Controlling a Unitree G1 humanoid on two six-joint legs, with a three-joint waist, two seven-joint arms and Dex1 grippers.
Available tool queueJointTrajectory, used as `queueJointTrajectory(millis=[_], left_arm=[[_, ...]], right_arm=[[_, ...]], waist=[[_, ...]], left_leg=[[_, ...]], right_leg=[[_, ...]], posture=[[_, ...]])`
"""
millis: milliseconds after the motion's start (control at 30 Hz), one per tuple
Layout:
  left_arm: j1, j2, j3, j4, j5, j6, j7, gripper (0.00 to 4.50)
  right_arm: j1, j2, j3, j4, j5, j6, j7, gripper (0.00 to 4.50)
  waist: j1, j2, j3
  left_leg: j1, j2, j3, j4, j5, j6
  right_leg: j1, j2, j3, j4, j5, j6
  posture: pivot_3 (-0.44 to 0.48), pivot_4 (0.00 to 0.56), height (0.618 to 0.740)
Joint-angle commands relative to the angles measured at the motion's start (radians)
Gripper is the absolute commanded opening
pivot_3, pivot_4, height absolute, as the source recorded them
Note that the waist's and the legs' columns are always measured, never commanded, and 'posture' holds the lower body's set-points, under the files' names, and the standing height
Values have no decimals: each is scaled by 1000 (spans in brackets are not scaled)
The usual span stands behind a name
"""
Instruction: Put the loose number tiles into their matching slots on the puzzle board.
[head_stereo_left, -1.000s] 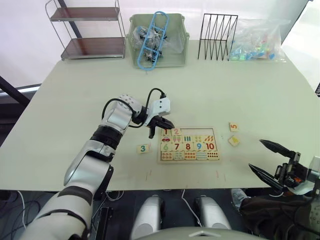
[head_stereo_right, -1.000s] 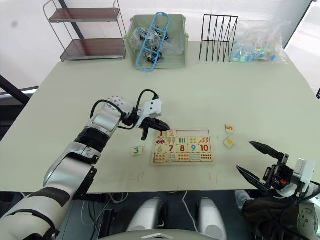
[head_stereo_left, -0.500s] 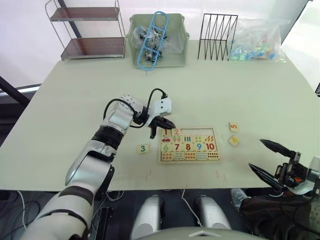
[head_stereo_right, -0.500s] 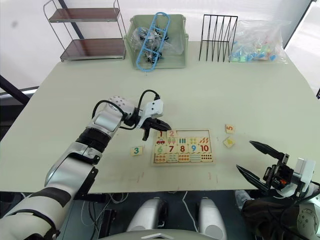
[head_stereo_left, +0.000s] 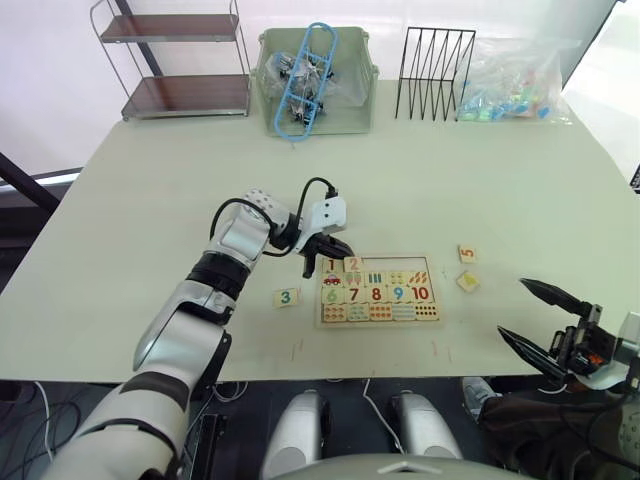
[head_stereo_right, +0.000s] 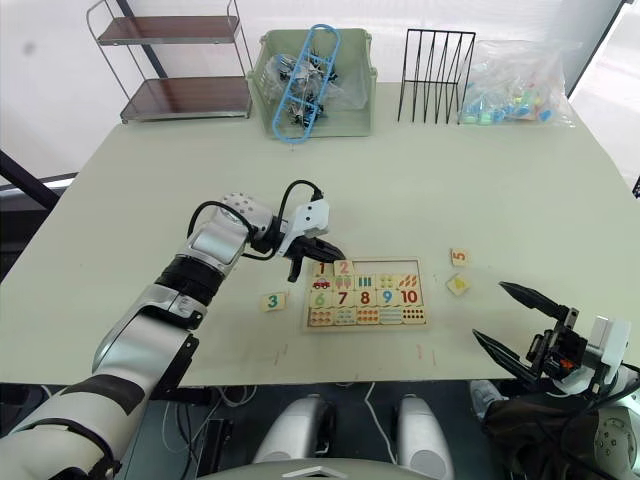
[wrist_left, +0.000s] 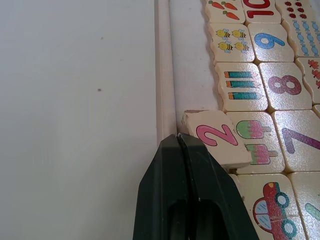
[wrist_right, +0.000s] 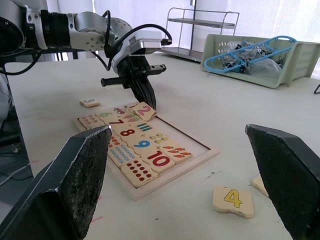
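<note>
The puzzle board (head_stereo_left: 380, 322) lies near the table's front edge, with rows of numbers 6-10, pictures and dots. My left gripper (head_stereo_left: 308, 270) is shut with nothing between its fingers (wrist_left: 178, 165). Its tip touches the corner of the pink 2 tile (wrist_left: 217, 137), which lies askew in the top row of slots by the board's rim (wrist_left: 162, 75). Loose on the table are the 3 tile (head_stereo_left: 287, 296) left of the board, and the 5 tile (head_stereo_left: 467, 254) and 4 tile (wrist_right: 232, 199) to its right. My right gripper (head_stereo_left: 532, 318) hangs open above the table's front right corner.
Along the back stand a two-tier wire shelf (head_stereo_left: 180, 60), a green bin (head_stereo_left: 315, 75) with a blue clip, a black wire rack (head_stereo_left: 433, 70) and a clear bag of small parts (head_stereo_left: 515, 80). Open tabletop surrounds the board.
My left gripper has edged slightly towards the board's top row. The tiles and the right gripper stay where they were.
</note>
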Motion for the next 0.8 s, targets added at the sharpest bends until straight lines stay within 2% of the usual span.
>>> queueJointTrajectory(millis=[33, 800], left_arm=[[-26, -3, 4, -6, 2, -18, 5, 48], [-41, -2, 8, 40, 14, -46, 16, 48]], right_arm=[[4, 0, -3, -31, 9, -14, 4, 4500], [12, 0, 0, -25, 13, -22, 8, 4500]], waist=[[0, 0, 0], [0, 0, 0]], left_leg=[[0, 0, 0, 0, 0, 0], [0, 0, 0, 0, 0, 0]], right_leg=[[0, 0, 0, 0, 0, 0], [0, 0, 0, 0, 0, 0]], posture=[[0, 150, 740], [0, 150, 740]])
